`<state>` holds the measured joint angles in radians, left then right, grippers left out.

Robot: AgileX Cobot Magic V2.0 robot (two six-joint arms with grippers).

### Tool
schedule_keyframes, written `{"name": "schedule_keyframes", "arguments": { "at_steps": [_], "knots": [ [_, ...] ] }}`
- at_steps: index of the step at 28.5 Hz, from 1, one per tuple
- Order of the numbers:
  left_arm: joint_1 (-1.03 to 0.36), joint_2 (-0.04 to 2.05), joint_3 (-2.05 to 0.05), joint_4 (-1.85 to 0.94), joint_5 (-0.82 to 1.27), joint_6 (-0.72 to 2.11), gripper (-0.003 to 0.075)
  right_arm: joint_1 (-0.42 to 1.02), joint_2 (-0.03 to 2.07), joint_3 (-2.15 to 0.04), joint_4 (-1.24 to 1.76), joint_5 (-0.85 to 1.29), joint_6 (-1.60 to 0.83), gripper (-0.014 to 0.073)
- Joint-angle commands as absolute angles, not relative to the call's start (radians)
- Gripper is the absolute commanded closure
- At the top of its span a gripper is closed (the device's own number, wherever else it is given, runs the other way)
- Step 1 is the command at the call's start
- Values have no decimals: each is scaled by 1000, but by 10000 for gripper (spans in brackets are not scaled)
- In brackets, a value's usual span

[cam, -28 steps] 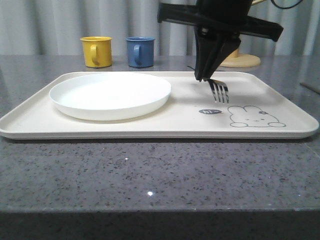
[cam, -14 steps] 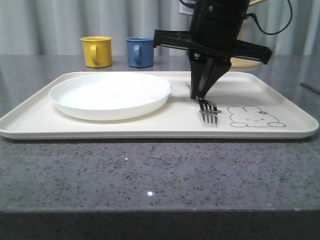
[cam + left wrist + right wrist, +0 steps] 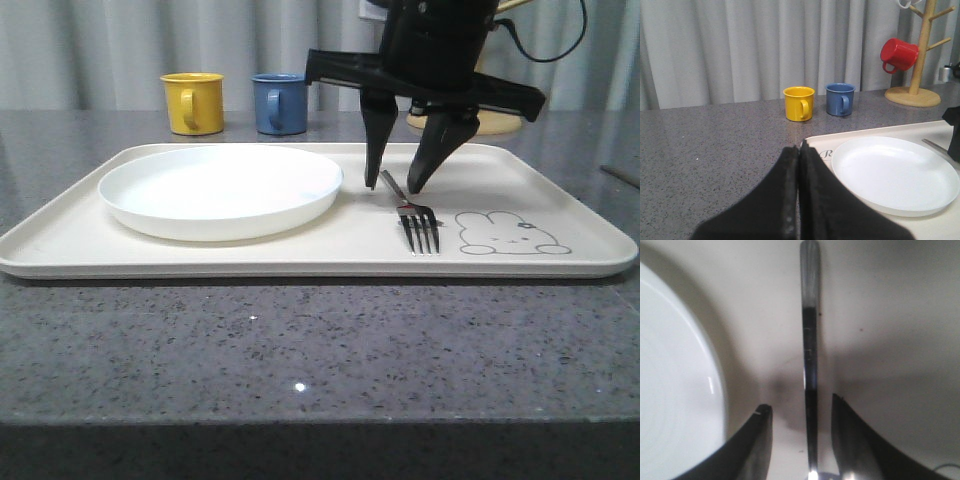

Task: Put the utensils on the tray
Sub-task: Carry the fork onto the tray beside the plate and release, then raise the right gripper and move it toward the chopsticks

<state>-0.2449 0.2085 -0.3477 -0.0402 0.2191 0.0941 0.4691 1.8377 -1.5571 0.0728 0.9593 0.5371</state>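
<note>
A steel fork (image 3: 417,222) lies flat on the cream tray (image 3: 300,250), tines toward the front, just left of the bunny drawing (image 3: 510,233). My right gripper (image 3: 392,187) stands open over the fork's handle, one finger on each side and neither touching it. In the right wrist view the handle (image 3: 810,340) runs between the spread fingers of the right gripper (image 3: 801,403) on the tray (image 3: 890,315). My left gripper (image 3: 800,148) is shut with nothing in it, hovering near the tray's corner (image 3: 816,142). The fork's handle (image 3: 937,146) shows past the plate.
A round white plate (image 3: 220,188) fills the tray's left half. A yellow mug (image 3: 193,102) and a blue mug (image 3: 280,103) stand behind the tray. A red mug (image 3: 898,54) hangs on a wooden mug tree (image 3: 921,55) at the back right.
My right gripper brought the fork down and forward onto the tray, then opened and let it go. The fork now rests on the tray.
</note>
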Motion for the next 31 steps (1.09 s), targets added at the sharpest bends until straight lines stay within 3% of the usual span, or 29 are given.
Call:
{"name": "schedule_keyframes", "arguments": {
  "at_steps": [1, 18, 31],
  "knots": [
    [-245, 217, -374, -49, 134, 84, 738, 439, 1715, -1596, 56, 953, 505, 261],
    [-245, 217, -374, -49, 134, 84, 738, 39, 1538, -1509, 33, 1120, 149, 265],
    [-245, 217, -374, -49, 134, 84, 738, -32, 1600, -1317, 25, 983, 79, 265]
  ]
}}
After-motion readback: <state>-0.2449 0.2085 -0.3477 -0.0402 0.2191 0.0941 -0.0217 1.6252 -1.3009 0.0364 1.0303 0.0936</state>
